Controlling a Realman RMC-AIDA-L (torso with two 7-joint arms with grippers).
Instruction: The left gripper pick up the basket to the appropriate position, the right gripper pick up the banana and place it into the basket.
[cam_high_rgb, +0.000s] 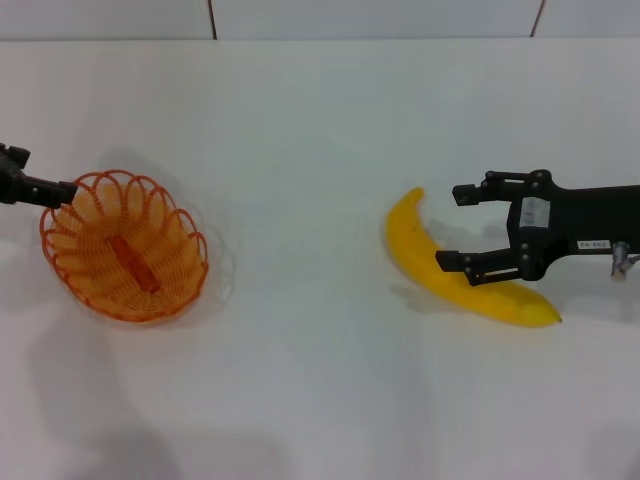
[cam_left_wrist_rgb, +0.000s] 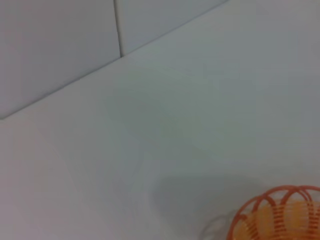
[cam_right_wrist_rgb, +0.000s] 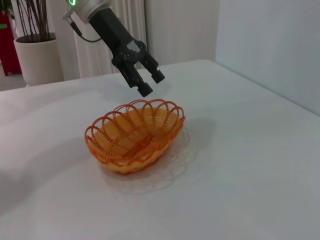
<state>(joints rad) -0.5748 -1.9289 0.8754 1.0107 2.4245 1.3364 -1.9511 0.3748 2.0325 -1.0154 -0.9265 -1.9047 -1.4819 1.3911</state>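
L gripper (cam_right_wrist_rgb: 147, 82) hovers just above basket (cam_high_rgb: 125, 247) rim, fingers apart, holding nothing. R gripper (cam_high_rgb: 460, 226) spread wide, hovering above banana (cam_high_rgb: 455, 265) mid-section on tabletop (cam_high_rgb: 320, 130); basket well off toward L gripper.

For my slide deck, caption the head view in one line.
Right tool open above the banana; left tool at the empty basket's rim.

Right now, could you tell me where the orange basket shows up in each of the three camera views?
Head view: basket at left on the white table, the left gripper at its rim.
Left wrist view: only part of its rim, in the bottom right corner.
Right wrist view: centre, below the left gripper.
Shared landmark: the basket's scalloped rim.
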